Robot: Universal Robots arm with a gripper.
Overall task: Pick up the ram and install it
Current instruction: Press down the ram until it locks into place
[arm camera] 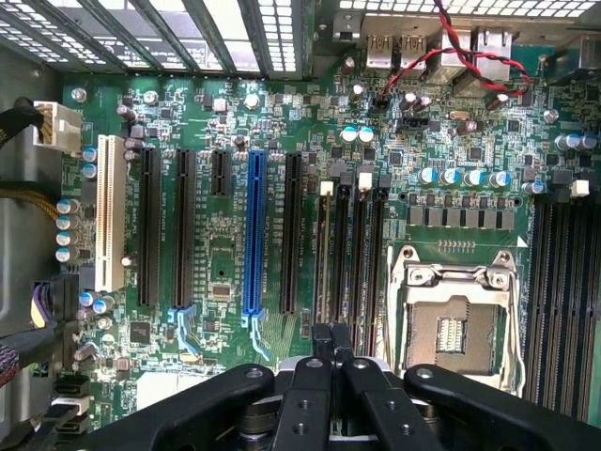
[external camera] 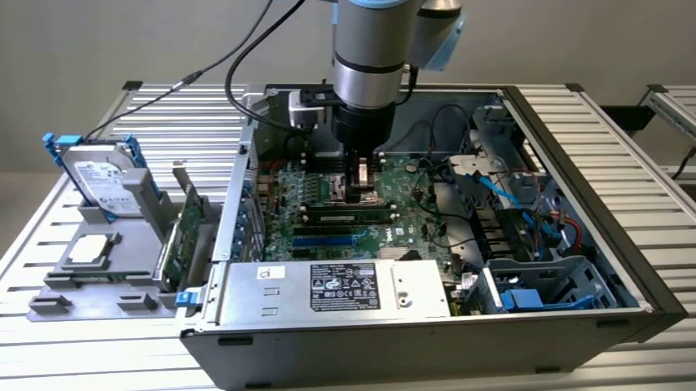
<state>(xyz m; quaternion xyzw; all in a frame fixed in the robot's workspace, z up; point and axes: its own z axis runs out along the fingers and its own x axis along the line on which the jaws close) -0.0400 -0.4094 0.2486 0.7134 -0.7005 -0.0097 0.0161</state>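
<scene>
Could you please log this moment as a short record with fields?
gripper: shut, low over the motherboard inside the open computer case
ram: one stick already seated in a slot just in front of the gripper
held: nothing visible between the fingers
CPU socket: empty
power supply: at the case's near edge
outside the case: hard drive upright on a grey stand, at the exterior view's left
</scene>
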